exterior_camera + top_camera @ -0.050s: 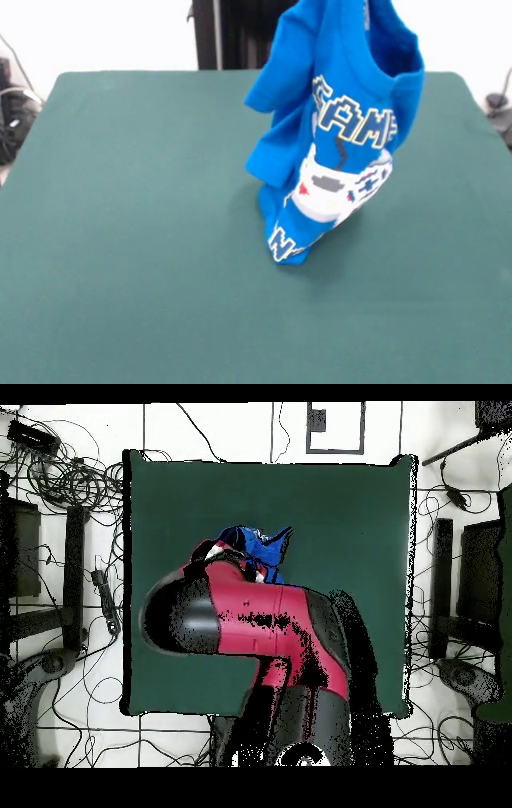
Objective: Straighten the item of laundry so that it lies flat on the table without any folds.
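We see the blue T-shirt (336,136) hanging in the air above the desk (128,240), lifted from its upper part, which runs out of the front view at the top edge. The cloth drapes down in a bunched, twisted column, and its lowest fold touches the green surface a little right of the desk's middle. The printed side faces the front camera: white block letters run across the chest, partly creased, and below them sits the white-grey pixelated graphic with small red and blue marks. A further strip of white lettering shows on the bottom fold where it meets the cloth. One sleeve sticks out on the left of the hanging bundle, and the neck opening gapes at the upper right.

In the overhead view, the red and black arm (260,629) reaches from the bottom edge over the desk and covers most of the shirt; only a blue patch with a bit of white print shows beyond its end, near the middle of the desk.

We cannot see the gripper itself in either view: the front view cuts off above the shirt, and from above the arm hides it. Dark cables (70,484) lie on the pale floor around the desk.
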